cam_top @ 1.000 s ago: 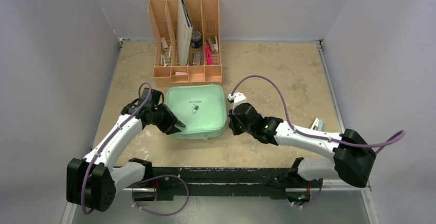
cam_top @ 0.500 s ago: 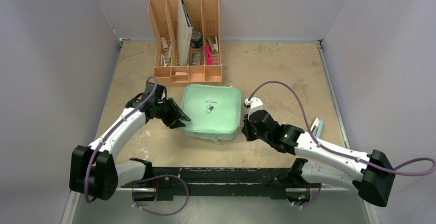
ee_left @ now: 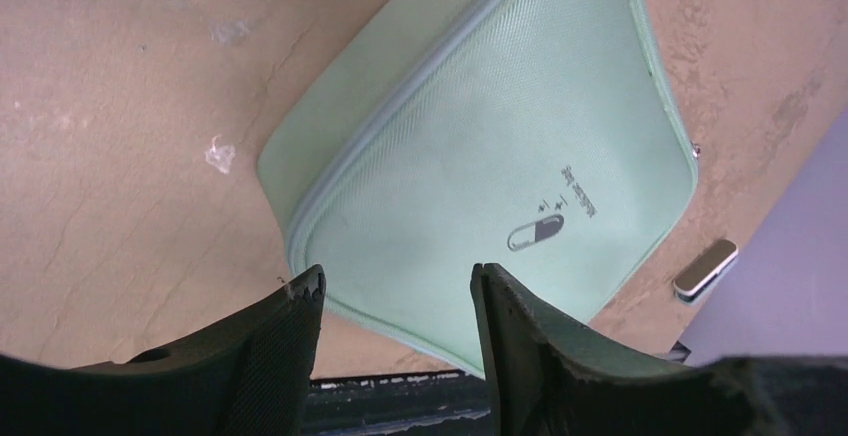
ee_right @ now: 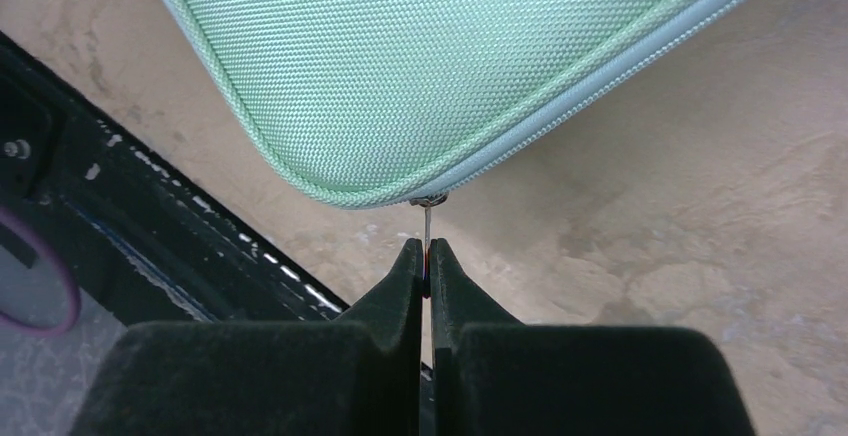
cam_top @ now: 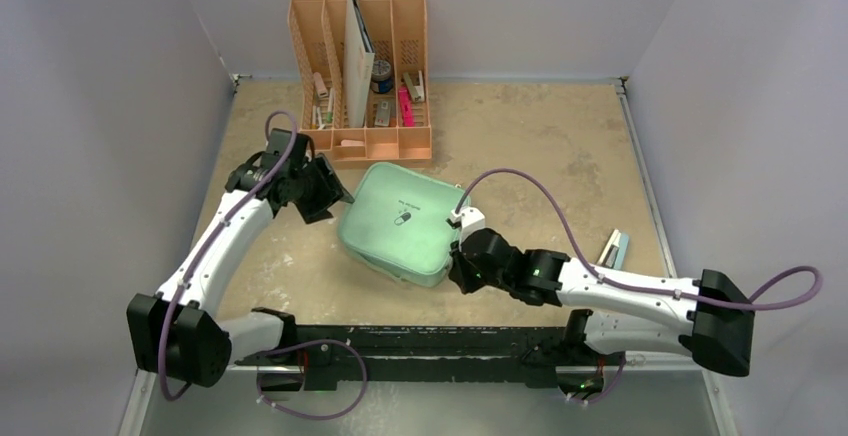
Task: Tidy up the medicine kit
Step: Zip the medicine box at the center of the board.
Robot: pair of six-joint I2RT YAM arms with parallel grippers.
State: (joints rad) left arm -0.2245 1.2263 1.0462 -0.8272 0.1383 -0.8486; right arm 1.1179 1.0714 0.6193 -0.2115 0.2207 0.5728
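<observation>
Top view: one mint-green medicine kit point(cam_top: 395, 221), lid down and turned at a slant, lies on the tan table point(cam_top: 540, 156) at the centre of the frame. One peach slotted organizer point(cam_top: 300, 56) stands just above it, at upper centre, holding several small items. One small pale item point(cam_top: 614, 249) lies alone at the right. Two arms, white with black joints, reach in from the lower edge. The left arm runs up the left side and bends inward, with the left gripper point(cam_top: 333, 188) just off the kit's upper left corner. The right arm lies low across the lower right, with the right gripper point(cam_top: 455, 271) at the kit's lower right corner.

Left wrist view: two black fingers point(ee_left: 270, 346) rise from the bottom edge, set apart with a clear gap. Beyond them the kit fills the centre and upper right, one dark pill logo point(ee_left: 535, 233) on its lid.

Right wrist view: two black fingers meet at bottom centre, pinched together on one thin metal zip pull point(ee_right: 427, 224). The pull hangs from the kit's rounded corner, which fills the top. One black rail point(ee_right: 150, 246) crosses the lower left
</observation>
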